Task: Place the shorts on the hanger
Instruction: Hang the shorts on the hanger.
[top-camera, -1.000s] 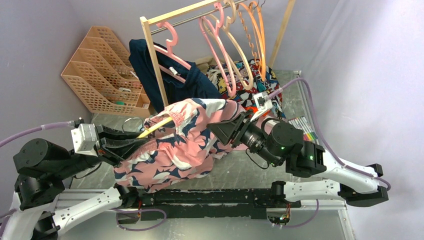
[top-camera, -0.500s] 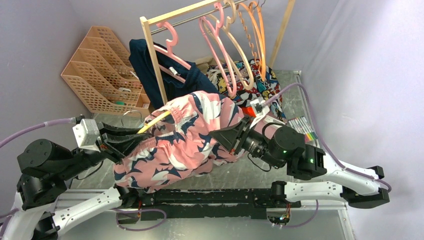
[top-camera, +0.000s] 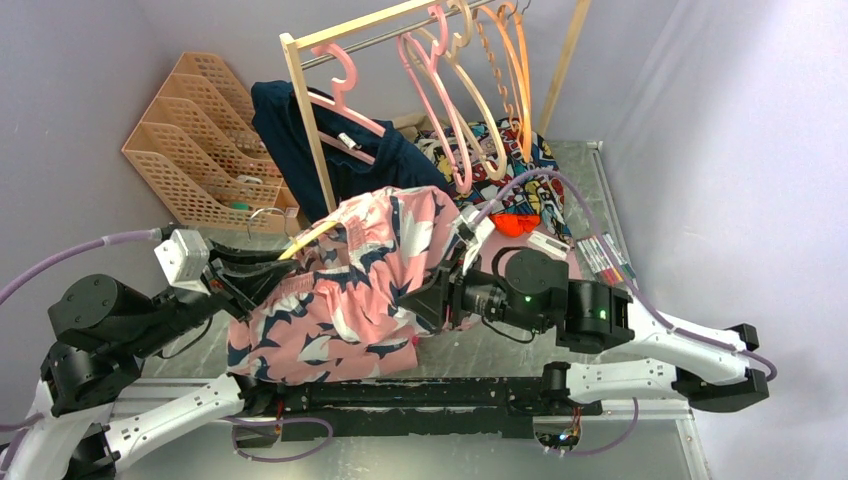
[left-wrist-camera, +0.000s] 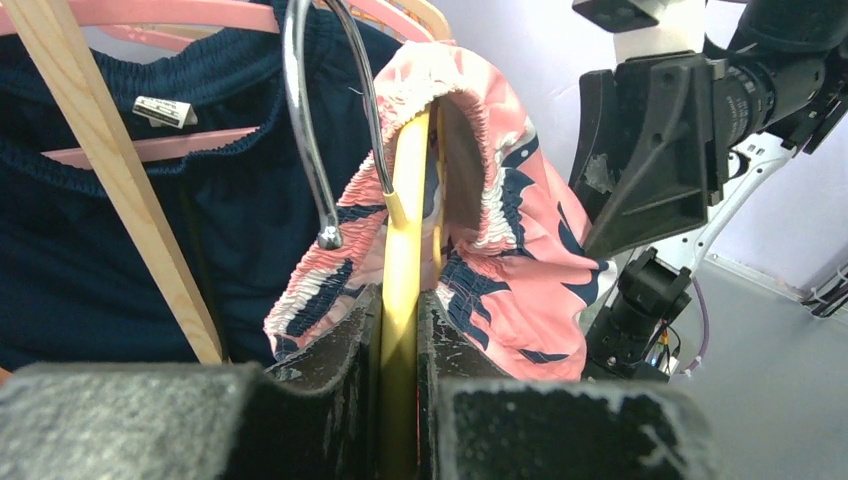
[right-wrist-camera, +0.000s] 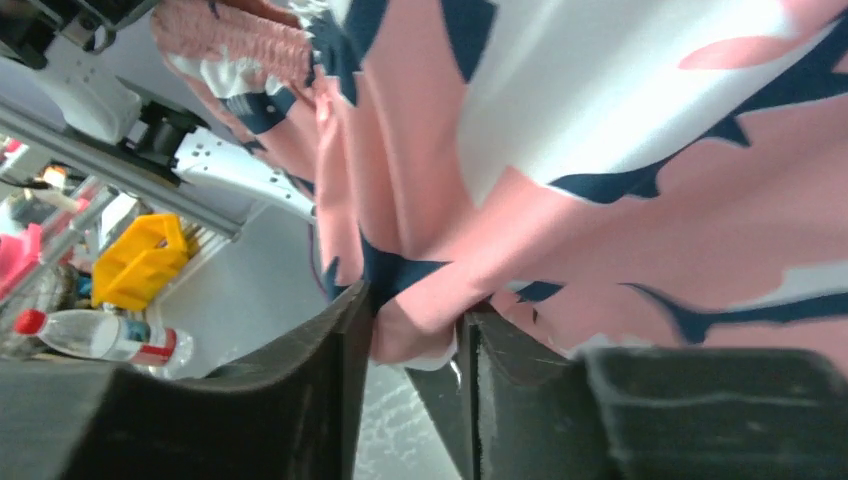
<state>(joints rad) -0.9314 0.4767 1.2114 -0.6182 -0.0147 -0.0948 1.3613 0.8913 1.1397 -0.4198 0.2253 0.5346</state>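
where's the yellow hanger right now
Left of centre in the top view, the hanger is clamped in the left gripper, its far end inside the shorts waistband.

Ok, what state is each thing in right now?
Salmon-pink printed fabric shorts: waistband pulled over one hanger end.
Pale yellow plastic hanger: held off wooden rack, partly inside shorts.
Left jaws: shut on hanger.
Right jaws: partly open around a fold of the shorts.
Plain navy garment: hanging on rack.
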